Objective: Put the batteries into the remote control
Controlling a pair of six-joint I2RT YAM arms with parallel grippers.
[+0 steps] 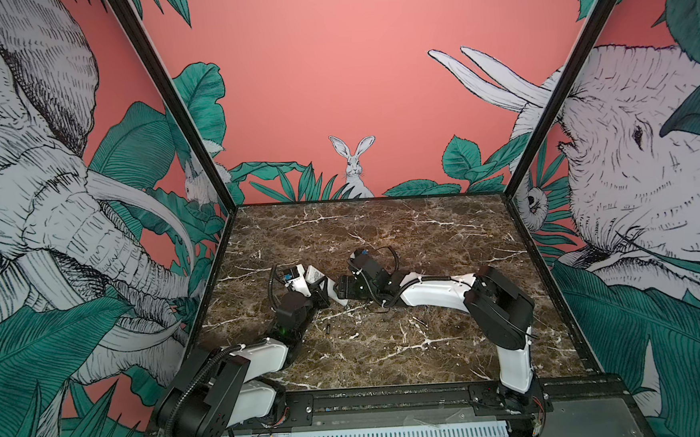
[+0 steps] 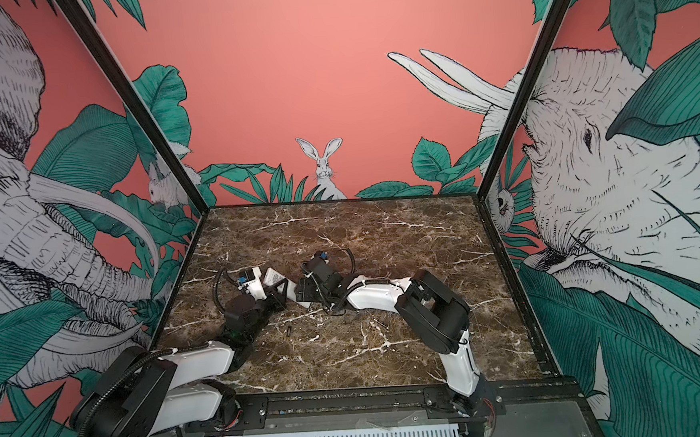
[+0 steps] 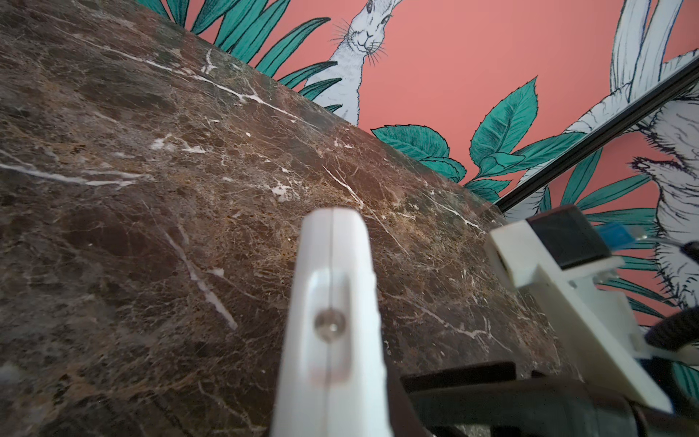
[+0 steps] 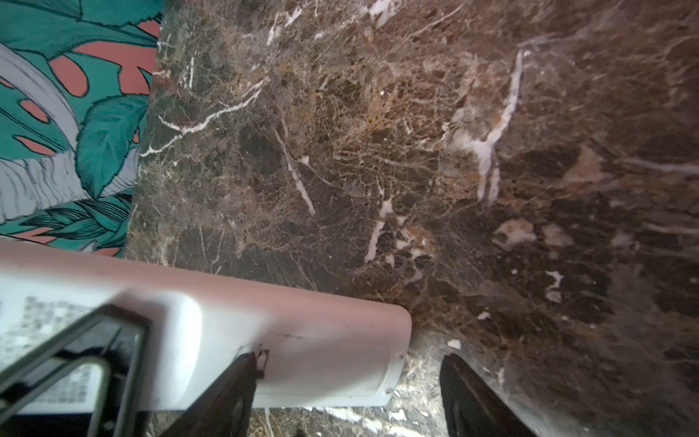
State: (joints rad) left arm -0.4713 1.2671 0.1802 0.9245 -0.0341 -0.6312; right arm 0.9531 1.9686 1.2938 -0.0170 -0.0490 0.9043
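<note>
Remote control [image 4: 321,340]: a white bar held above the tabletop with its plain back toward the right wrist camera. In both top views it sits where the two arms meet [image 1: 313,275] [image 2: 275,279].
Left fingers [image 4: 136,370]: clenched on the remote control partway along it, over its printed label.
Right fingers [image 4: 227,393]: spread apart astride the remote control's rounded end. One looks to lie against its edge and the other stands clear, so they are grasping nothing.
Label: a patch of grey squares like a code on the remote control's back, too blurred to read. From above it shows only as dark print, too small to read.
End face: in the left wrist view there is a seam down the middle and a small clear round lens [image 3: 330,323] in a recessed window.
Batteries: two thin dark cylinders lie on the tabletop, on the arm-base side of the remote control. One battery [image 1: 328,328] is near it and the other battery [image 1: 419,320] is well off toward the right arm. Any markings are too small to tell.
Tabletop [image 1: 382,234]: dark brown marble with white veins.
</note>
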